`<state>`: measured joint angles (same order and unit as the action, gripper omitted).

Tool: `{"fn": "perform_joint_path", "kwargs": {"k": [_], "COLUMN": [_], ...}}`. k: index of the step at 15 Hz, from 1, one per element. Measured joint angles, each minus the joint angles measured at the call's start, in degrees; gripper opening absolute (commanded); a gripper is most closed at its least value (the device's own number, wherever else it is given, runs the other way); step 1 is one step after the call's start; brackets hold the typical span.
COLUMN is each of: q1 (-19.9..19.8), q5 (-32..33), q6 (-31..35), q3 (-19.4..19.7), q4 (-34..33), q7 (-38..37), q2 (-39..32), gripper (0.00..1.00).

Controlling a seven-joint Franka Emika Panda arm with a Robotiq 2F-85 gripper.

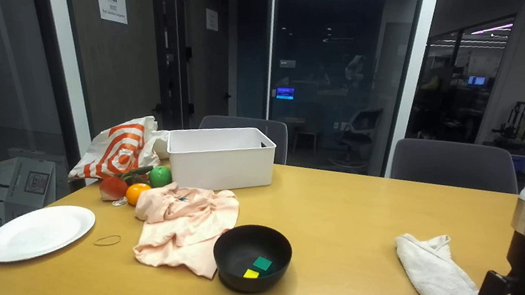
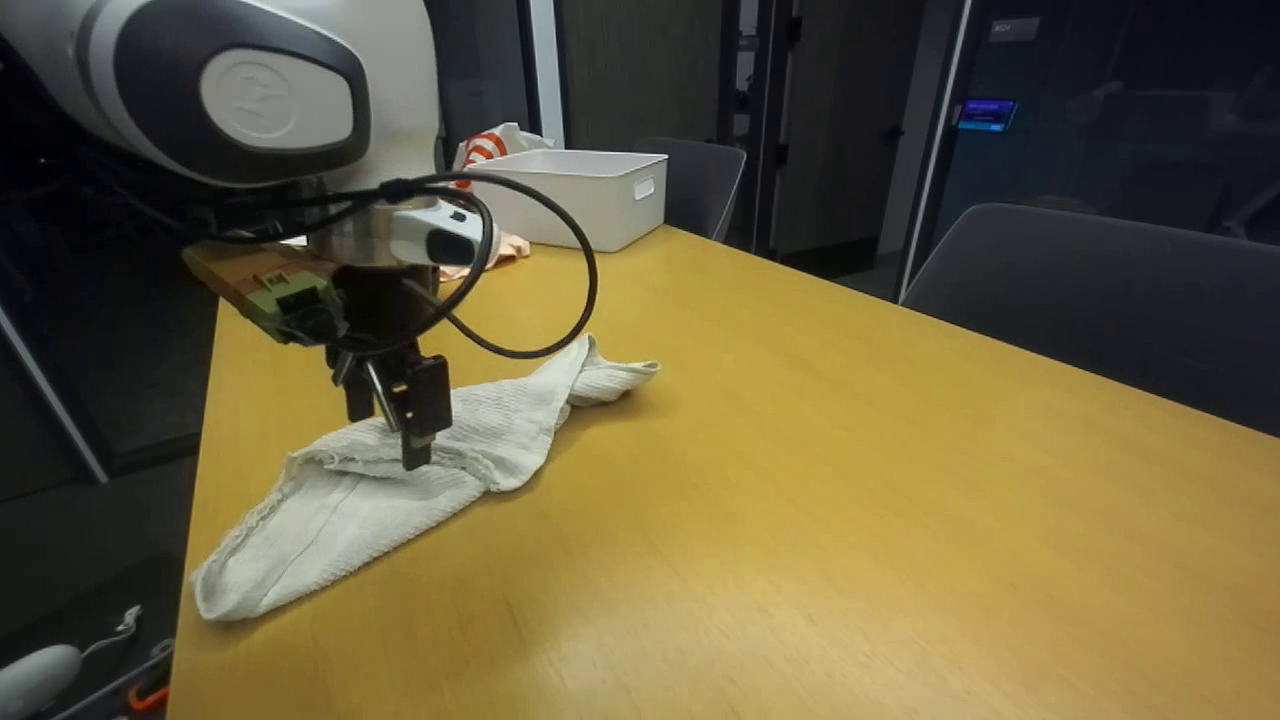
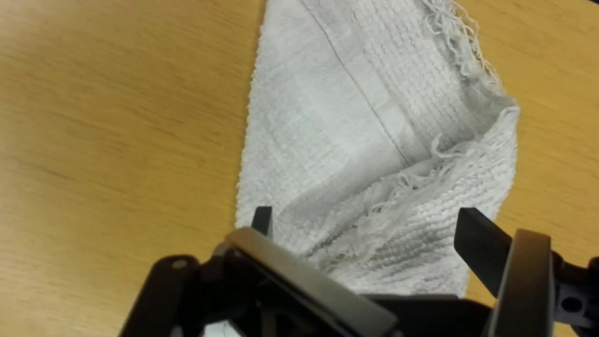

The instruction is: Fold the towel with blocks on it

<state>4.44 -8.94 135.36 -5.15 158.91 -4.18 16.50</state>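
A white towel (image 2: 500, 425) lies crumpled and partly folded over on the table, long and narrow, with frayed edges. It also shows in an exterior view (image 1: 432, 267) and in the wrist view (image 3: 323, 126). My gripper (image 2: 388, 432) points down just over the middle of the towel. In the wrist view my gripper (image 3: 365, 217) is open, its fingers wide apart, with a frayed fold of towel between and below them. I cannot tell whether the fingertips touch the cloth. No blocks show on the towel. A green piece (image 1: 262, 263) and a yellow piece (image 1: 251, 273) lie in a black bowl.
The black bowl (image 1: 228, 252) stands beside a crumpled pink cloth (image 1: 187, 227). A white bin (image 1: 219, 165), a plastic bag (image 1: 117, 148), toy fruit (image 1: 160, 176) and a white plate (image 1: 38, 234) are at the far end. A cable (image 2: 590, 290) loops from the arm.
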Motion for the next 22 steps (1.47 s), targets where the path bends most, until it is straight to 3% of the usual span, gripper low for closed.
{"fn": "perform_joint_path", "kwargs": {"k": [7, 13, 14, 15, 22], "q1": [-0.55, -0.39, -0.45, -0.52, -0.65], "q5": [-0.5, -0.96, -0.94, -0.94, -0.27], "q6": [-8.61, -2.34, -0.62, 0.91, 4.91], "q3": [0.72, 0.61, 0.62, 0.69, 0.77], "q4": [-0.02, 0.04, 0.03, 0.0, -0.49], "q7": [-3.04, -3.71, -3.99, -4.15, -5.15], "q2": [-1.98, -7.55, -9.11, -10.63, -14.03], "gripper": [1.0, 1.0, 0.95, 0.75, 0.2]}}
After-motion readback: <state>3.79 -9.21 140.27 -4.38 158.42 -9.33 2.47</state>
